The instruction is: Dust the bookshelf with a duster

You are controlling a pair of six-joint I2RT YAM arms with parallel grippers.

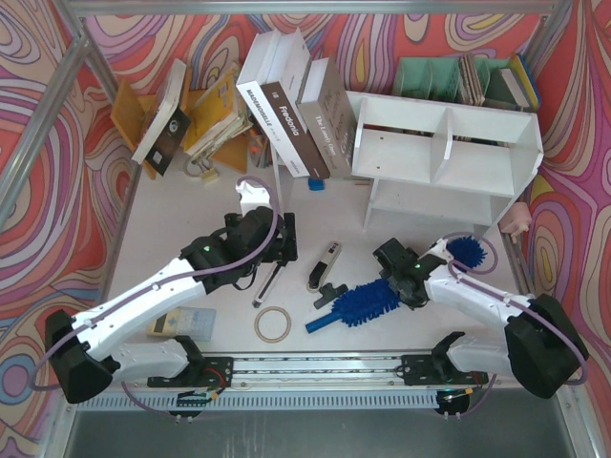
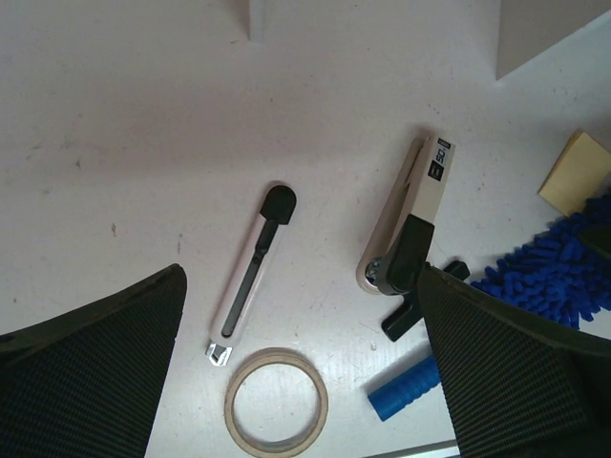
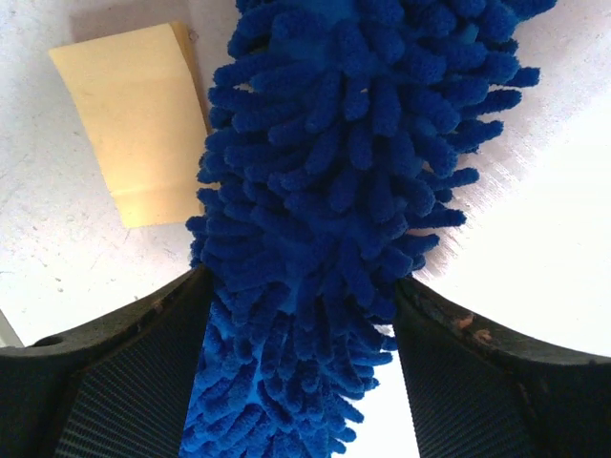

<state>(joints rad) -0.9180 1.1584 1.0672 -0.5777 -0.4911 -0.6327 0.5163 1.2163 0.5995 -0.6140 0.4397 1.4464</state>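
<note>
while your right arm reaches low over the table, its right gripper [image 1: 409, 279] straddles the duster [image 3: 334, 143], fluff touching both fingers; you can't tell if it truly clamps. the duster lies in front of the bookshelf [image 1: 449, 143], its middle hidden under the arm. your left gripper [image 2: 301, 286] hangs with fingers wide apart above a box cutter [image 2: 253, 272] and tape ring [image 2: 277, 401].

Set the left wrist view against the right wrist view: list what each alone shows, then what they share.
Left wrist only: a tape ring, a slim cutter, a black-and-silver tool and a blue ribbed handle. Right wrist only: the right jaws either side of the duster. Both: that duster, the yellow pad, the white table.
</note>
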